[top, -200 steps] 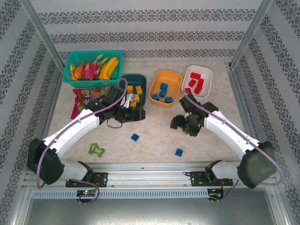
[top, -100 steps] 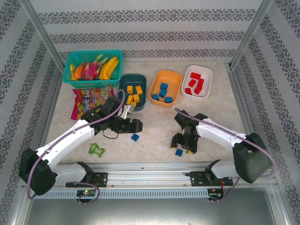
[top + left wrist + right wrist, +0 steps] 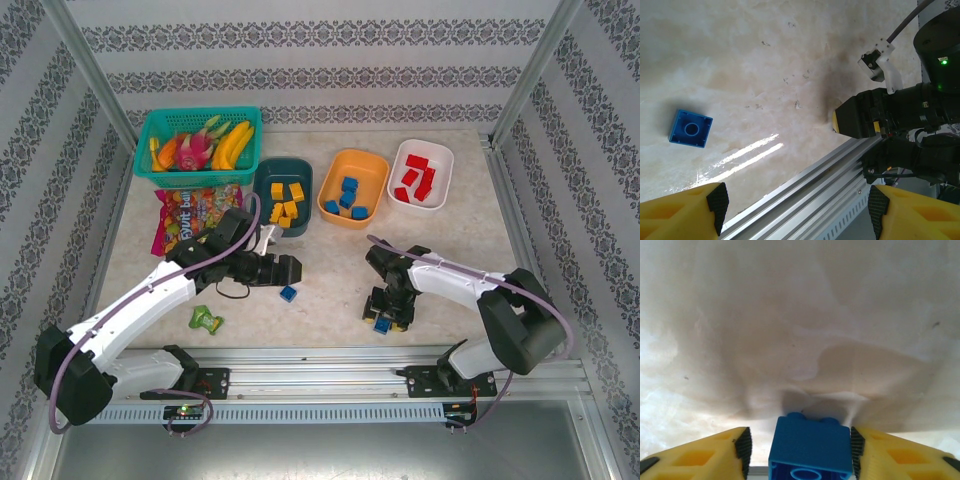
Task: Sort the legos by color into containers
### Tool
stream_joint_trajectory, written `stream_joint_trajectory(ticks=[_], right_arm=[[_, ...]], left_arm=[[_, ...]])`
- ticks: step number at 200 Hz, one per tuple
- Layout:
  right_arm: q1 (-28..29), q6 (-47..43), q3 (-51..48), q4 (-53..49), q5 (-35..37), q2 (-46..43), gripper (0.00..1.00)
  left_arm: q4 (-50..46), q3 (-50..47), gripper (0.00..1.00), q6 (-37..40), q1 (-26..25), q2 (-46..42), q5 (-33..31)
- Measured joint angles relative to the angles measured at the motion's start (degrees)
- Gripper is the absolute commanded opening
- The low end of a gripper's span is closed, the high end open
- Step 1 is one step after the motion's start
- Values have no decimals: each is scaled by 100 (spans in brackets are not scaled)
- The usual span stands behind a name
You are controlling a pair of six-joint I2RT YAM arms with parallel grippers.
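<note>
A blue lego (image 3: 810,450) rests on the table between the fingers of my right gripper (image 3: 800,445), low at the table's front (image 3: 385,318). The right pad touches it, while a gap shows at the left pad (image 3: 745,445). My left gripper (image 3: 290,268) hangs open just behind a second blue lego (image 3: 288,293), which lies studs-down (image 3: 690,129) ahead and left of the open gripper (image 3: 797,210). The teal container (image 3: 268,205) holds yellow legos (image 3: 287,200). Blue legos (image 3: 348,195) sit in the orange container (image 3: 372,165), red ones (image 3: 415,180) in the white container (image 3: 440,160).
A turquoise basket (image 3: 195,145) of toy fruit stands at the back left, with a candy bag (image 3: 185,215) in front of it. A green toy figure (image 3: 207,320) lies at the front left. The metal rail (image 3: 320,375) borders the near edge.
My right gripper came from beside the tubs down to the front blue lego and narrowed around it. My left gripper swung from the teal tub towards the other blue lego.
</note>
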Motion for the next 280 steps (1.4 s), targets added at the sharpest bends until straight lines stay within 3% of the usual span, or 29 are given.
stream_joint_trajectory(ticks=[52,91,140,227,280], right_arm=[[76,214,26,61,20,52,32],[85,214,282,-164,216,11,28],[-221,-345,2446,-787,833,149,28],[-1346,-1788,7320,-1005,1762,3748,26],[-1471,-1987,9023,-1355,2087,5270,29]], left_arm=[[-2,-44,76,-9,-11,-57,-31],[22,-42,76,-122,-26,-59,-55],[105,599,77,-474,4,337,-262],[852,2981,76,-654,741,2715,-472],[999,3783,76,-654,844,3604,-470]])
